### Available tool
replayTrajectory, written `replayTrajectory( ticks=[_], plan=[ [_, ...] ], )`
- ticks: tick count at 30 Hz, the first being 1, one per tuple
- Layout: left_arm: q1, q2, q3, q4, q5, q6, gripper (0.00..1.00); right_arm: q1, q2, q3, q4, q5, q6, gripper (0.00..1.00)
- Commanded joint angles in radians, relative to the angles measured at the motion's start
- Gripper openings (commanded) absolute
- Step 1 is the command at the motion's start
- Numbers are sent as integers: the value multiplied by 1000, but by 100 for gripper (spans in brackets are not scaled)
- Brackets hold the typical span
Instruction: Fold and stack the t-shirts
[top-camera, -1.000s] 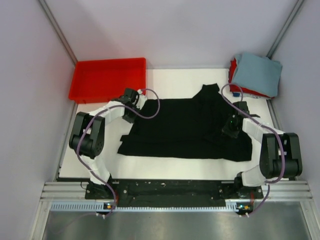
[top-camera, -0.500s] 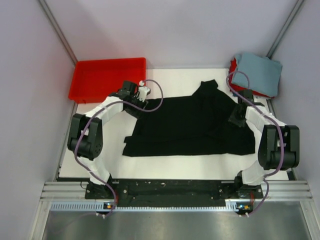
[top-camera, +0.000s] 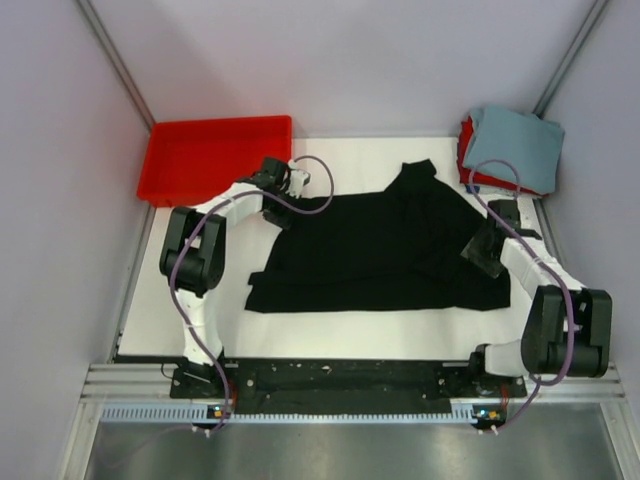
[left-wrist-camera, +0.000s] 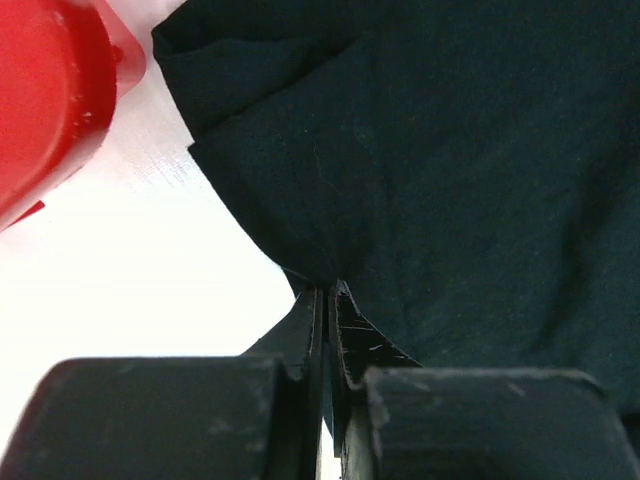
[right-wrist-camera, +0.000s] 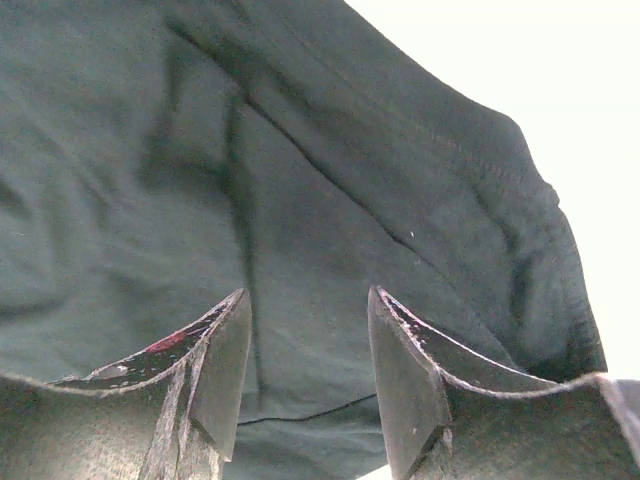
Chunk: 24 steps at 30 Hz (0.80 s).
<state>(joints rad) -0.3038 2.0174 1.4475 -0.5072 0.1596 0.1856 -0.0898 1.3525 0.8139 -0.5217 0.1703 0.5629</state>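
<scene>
A large black t-shirt (top-camera: 380, 250) lies spread on the white table. My left gripper (top-camera: 284, 213) is at the shirt's far left edge. In the left wrist view its jaws (left-wrist-camera: 328, 295) are shut on a pinch of the black cloth (left-wrist-camera: 450, 180). My right gripper (top-camera: 480, 256) hovers over the shirt's right side. In the right wrist view it (right-wrist-camera: 305, 312) is open and empty, with the black cloth (right-wrist-camera: 330, 180) beneath. A folded grey-blue t-shirt (top-camera: 515, 147) lies on a folded red one (top-camera: 467, 150) at the far right corner.
A red plastic tray (top-camera: 215, 158) stands at the far left, close to my left wrist; its corner shows in the left wrist view (left-wrist-camera: 40, 100). Grey walls close in on both sides and the back. Bare white table (top-camera: 340, 335) runs along the near edge.
My left gripper has moved away from me and to the right, taking the shirt's left edge a little way with it. My right gripper has shifted a little to the right over the shirt's right side.
</scene>
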Motion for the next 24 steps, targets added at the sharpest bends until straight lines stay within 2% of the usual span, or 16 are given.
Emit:
replayTrajectory(
  ticks=[1, 7, 12, 17, 24],
  plan=[
    [-4, -38, -9, 7, -14, -14, 0, -22, 65, -68, 63, -40, 69, 50],
    [12, -231, -143, -10, -31, 24, 0, -41, 168, -44, 75, -8, 42, 48],
    [74, -405, -268, -19, -78, 61, 0, -47, 212, -7, 74, 5, 3, 48],
    [163, -454, -335, -40, -84, 103, 0, -47, 234, 22, 68, -6, -27, 49],
    [252, -393, -314, -19, -74, 195, 0, -45, 283, 56, 65, -49, -61, 50]
  ],
)
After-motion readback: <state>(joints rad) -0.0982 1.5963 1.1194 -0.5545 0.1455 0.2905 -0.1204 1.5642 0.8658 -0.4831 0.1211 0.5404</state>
